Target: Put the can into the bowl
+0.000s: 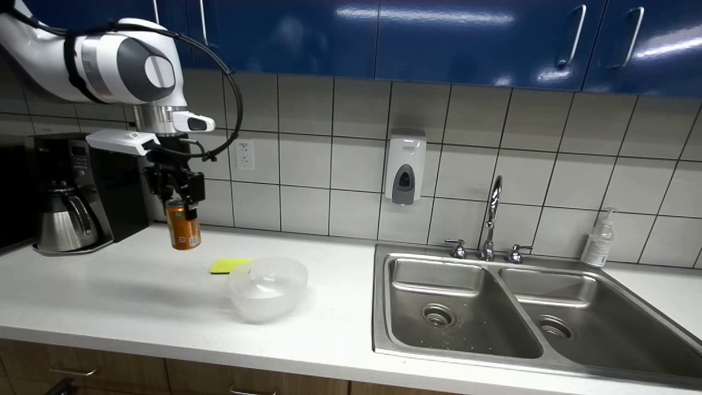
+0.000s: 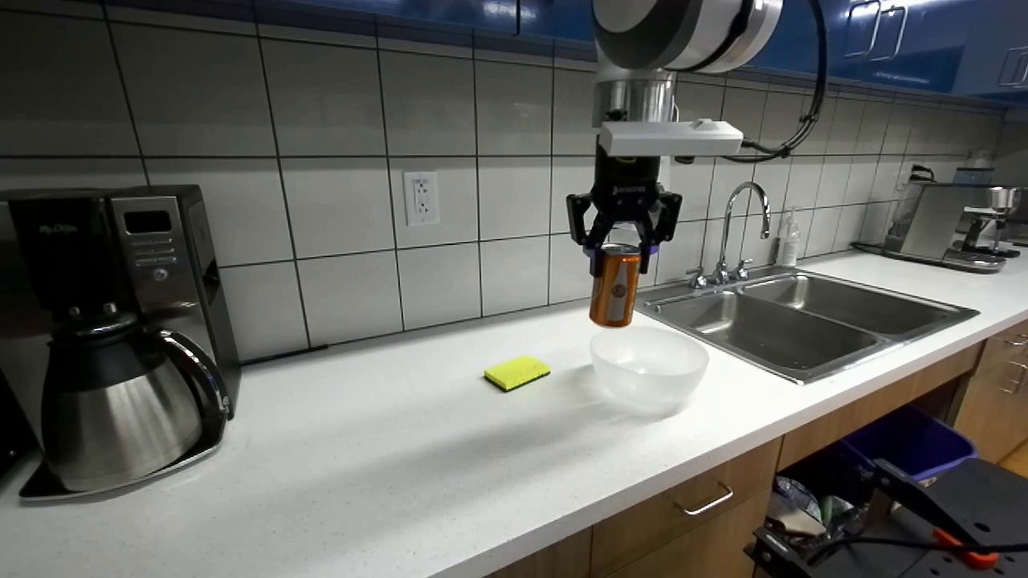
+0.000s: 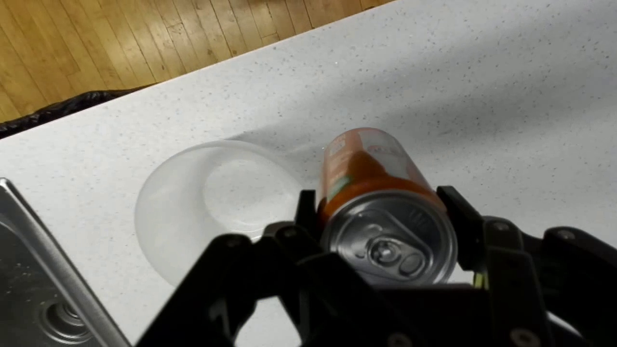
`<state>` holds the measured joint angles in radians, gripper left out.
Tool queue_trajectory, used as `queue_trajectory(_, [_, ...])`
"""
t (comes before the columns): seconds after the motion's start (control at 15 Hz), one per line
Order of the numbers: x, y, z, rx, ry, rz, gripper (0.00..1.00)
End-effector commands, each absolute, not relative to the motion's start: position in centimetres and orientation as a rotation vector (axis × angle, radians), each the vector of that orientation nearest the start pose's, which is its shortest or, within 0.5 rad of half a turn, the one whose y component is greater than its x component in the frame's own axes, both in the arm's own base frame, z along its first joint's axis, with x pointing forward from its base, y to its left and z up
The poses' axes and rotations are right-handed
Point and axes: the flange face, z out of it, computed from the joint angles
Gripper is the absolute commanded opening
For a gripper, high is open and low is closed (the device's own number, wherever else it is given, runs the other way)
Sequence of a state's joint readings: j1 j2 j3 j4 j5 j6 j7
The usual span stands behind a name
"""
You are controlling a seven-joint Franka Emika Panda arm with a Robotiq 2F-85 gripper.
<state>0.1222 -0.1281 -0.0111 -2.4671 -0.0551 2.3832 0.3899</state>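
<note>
Orange can (image 2: 614, 297) | grasped by tool (image 2: 621, 260), jaws parted against its upper sides | aloft near bowl (image 2: 652, 389)

Orange cylindrical can (image 2: 615, 293): glossy metal, silvery lid (image 3: 389, 237). Wide round whitish bowl (image 2: 650, 381): translucent, smooth, looks plastic. White speckled countertop (image 2: 337, 466): smooth. Far: blue cabinet doors (image 1: 482, 46), high gloss; pale glazed-looking tiles (image 1: 307, 159). Right: double-basin steel sink (image 1: 518, 307), satin; curved chrome faucet (image 1: 491, 216), polished. Near: brown wood-grain drawer fronts (image 2: 658, 526).
</note>
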Motion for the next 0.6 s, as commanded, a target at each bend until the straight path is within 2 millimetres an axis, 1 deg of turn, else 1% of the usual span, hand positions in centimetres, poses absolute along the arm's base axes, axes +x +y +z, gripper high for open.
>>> queue_trajectory(0.0, [45.8, 0.3, 36.6, -3.152, 0.424, -0.088, 0.39])
queue_trajectory(0.13, [46.4, -2.2, 36.6, -3.147, 0.468, -0.099, 0.39])
queue_trajectory(0.27, [47.1, -4.4, 36.1, -3.150, 0.511, -0.100, 0.39])
queue_trajectory(0.4, [47.6, -6.2, 35.3, -3.152, 0.550, -0.088, 0.39])
queue_trajectory(0.53, [48.5, -7.6, 33.9, -3.156, 0.590, -0.074, 0.39])
